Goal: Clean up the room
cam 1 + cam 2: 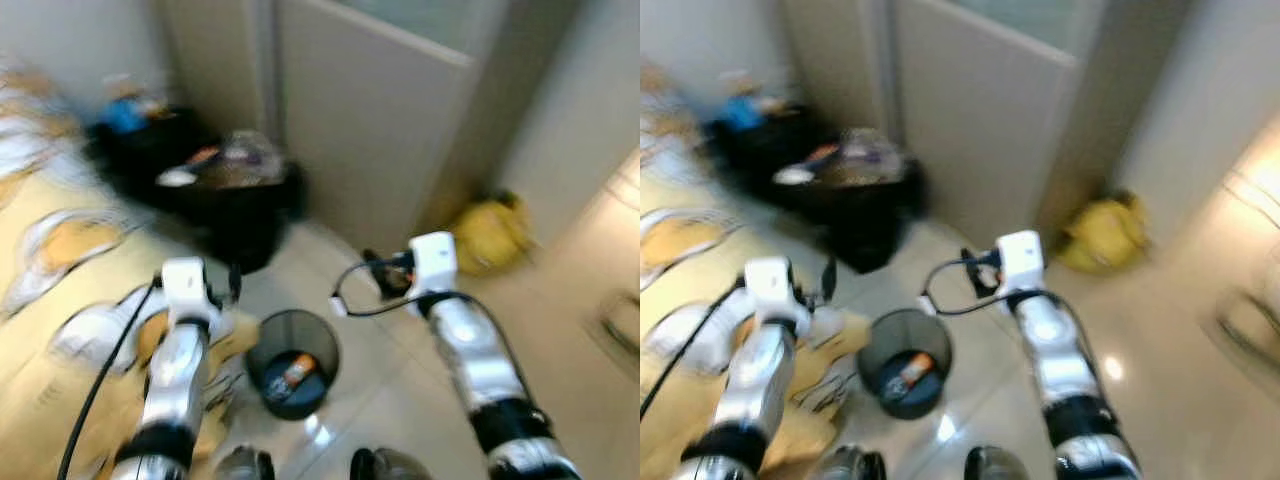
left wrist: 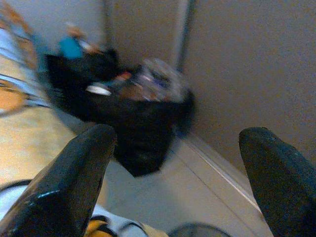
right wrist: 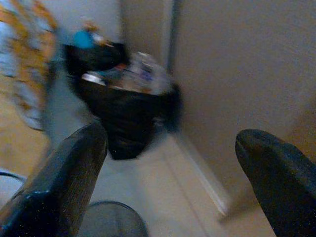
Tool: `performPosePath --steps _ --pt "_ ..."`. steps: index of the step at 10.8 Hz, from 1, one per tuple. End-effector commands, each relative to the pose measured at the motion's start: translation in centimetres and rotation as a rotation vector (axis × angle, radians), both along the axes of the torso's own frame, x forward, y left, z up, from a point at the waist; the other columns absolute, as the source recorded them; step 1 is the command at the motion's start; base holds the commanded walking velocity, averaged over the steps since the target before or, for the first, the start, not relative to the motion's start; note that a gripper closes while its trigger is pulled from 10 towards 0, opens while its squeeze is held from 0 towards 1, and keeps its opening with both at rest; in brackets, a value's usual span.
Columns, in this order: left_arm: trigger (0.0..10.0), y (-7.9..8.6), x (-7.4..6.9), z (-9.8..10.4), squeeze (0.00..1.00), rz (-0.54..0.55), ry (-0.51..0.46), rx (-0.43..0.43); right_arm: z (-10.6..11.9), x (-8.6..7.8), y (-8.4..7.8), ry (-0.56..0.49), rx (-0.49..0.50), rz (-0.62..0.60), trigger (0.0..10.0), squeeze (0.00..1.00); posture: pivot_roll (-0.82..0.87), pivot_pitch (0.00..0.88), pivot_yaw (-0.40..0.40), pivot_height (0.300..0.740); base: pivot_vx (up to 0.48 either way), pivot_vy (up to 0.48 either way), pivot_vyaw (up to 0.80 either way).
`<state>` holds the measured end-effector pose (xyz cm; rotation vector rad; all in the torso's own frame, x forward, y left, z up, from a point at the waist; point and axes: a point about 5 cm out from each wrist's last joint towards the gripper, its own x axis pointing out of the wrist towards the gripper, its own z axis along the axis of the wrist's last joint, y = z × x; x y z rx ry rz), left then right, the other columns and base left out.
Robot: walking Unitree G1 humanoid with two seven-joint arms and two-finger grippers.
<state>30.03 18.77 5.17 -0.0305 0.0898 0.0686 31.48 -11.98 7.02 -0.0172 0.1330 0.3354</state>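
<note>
1. On my left I see a patterned bedspread [image 1: 60,300], and beside it overfilled black trash bags [image 1: 225,195] against the wall.
2. A mesh wastebasket [image 1: 292,362] with a can inside stands between my arms; a yellow bag [image 1: 490,232] lies right.
3. Bare tile runs rightward.
4. Left gripper [image 2: 177,163] and right gripper [image 3: 173,168] are spread wide, empty.

A home room corner: tiled floor [image 1: 560,300], full rubbish bags [image 1: 235,190], mesh wastebasket [image 1: 292,362]
</note>
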Motion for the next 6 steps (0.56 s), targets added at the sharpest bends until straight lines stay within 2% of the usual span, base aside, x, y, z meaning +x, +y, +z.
performPosePath --steps 1,2,3,4,6 --pt "10.0 -0.2 0.4 0.4 0.0 0.017 -0.003 -0.002 -0.1 0.1 -0.1 -0.008 -0.005 0.006 10.0 0.0 -0.08 0.0 -0.012 0.74 0.0 -0.48 0.56" --pt "10.0 -0.1 0.5 0.5 0.0 0.034 0.005 -0.003 -0.2 0.1 0.2 -0.006 -0.003 0.011 10.0 0.0 -0.08 0.0 -0.008 0.74 0.0 0.0 0.55" --pt "10.0 -0.2 0.6 0.8 0.0 0.037 0.019 0.066 -0.8 0.0 0.4 0.005 0.011 0.024 10.0 0.0 -0.08 0.0 0.0 0.74 0.0 0.0 0.52" --pt "10.0 -0.3 1.2 1.4 0.0 0.041 0.0 -0.009 -1.1 -0.1 0.8 0.012 0.022 0.05 10.0 0.0 -0.08 0.0 0.004 0.74 0.0 0.48 0.49" --pt "10.0 -0.2 1.7 1.7 0.0 0.06 0.009 0.0 -1.2 -0.2 1.3 0.015 0.041 0.09 10.0 0.0 -0.08 0.0 0.005 0.74 0.0 0.48 0.48"
